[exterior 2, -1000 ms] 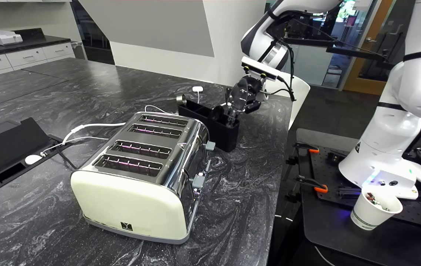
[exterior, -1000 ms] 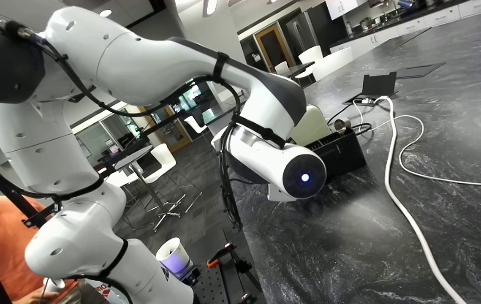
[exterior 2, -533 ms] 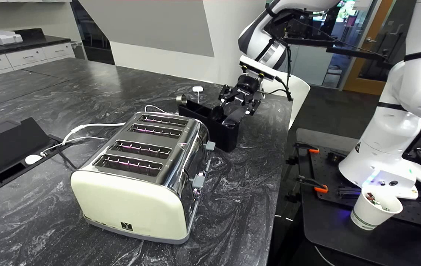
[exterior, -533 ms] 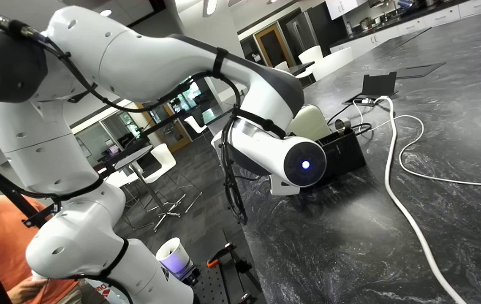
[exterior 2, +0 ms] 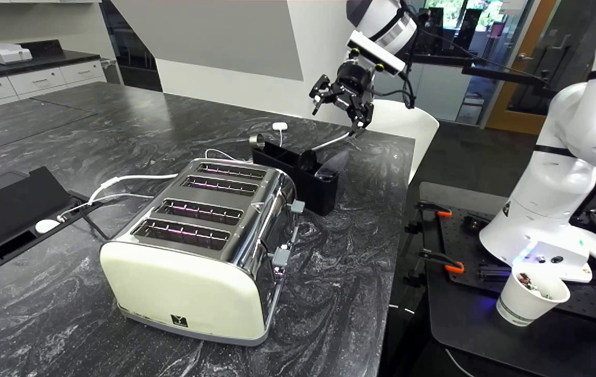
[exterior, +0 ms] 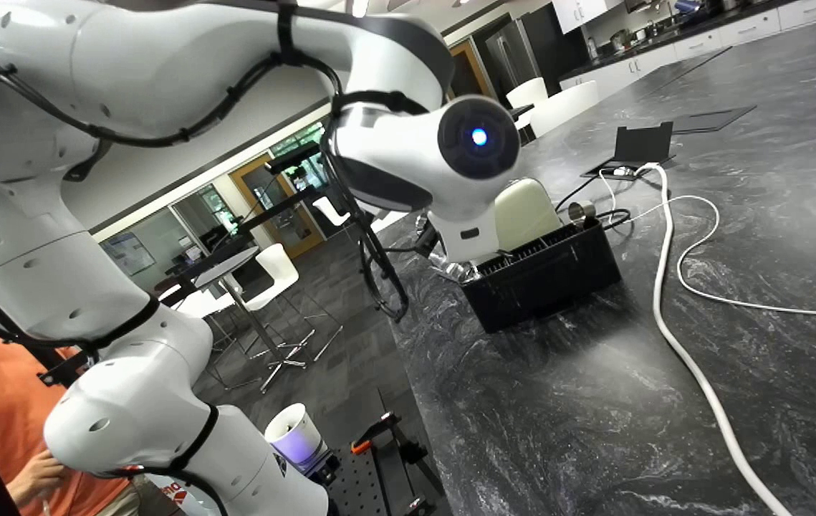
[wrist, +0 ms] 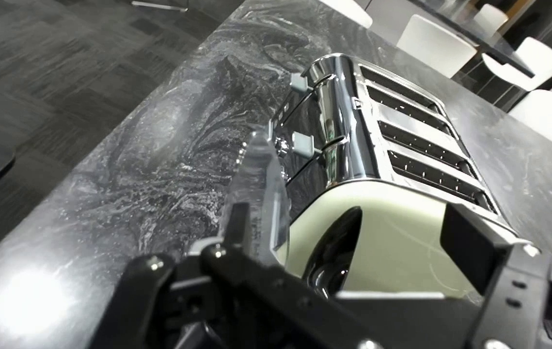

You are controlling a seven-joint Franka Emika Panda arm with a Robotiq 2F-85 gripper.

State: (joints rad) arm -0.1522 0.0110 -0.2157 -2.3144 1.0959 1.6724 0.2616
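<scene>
My gripper (exterior 2: 334, 122) is open above a long black caddy (exterior 2: 318, 188), with its fingers spread wide and nothing between them. A clear plastic utensil (exterior 2: 333, 164) leans out of the caddy's near end, below the gripper and apart from it. In the wrist view the same clear utensil (wrist: 256, 182) rises beside and behind the left finger; whether they touch there I cannot tell. A black rounded utensil (exterior 2: 307, 159) stands in the caddy next to it. Between the fingers in the wrist view, that black utensil (wrist: 336, 247) shows against the toaster's cream side.
A cream and chrome toaster (exterior 2: 182, 293) with several slots stands beside the caddy, levers facing the table edge. A round metal piece (exterior 2: 257, 141) tops the caddy's far end. White cables (exterior: 665, 287) cross the dark table. A black outlet box (exterior 2: 20, 214) sits behind the toaster.
The gripper has opened and let go of the clear utensil, which now leans in the caddy. The arm has lifted up and away from the caddy.
</scene>
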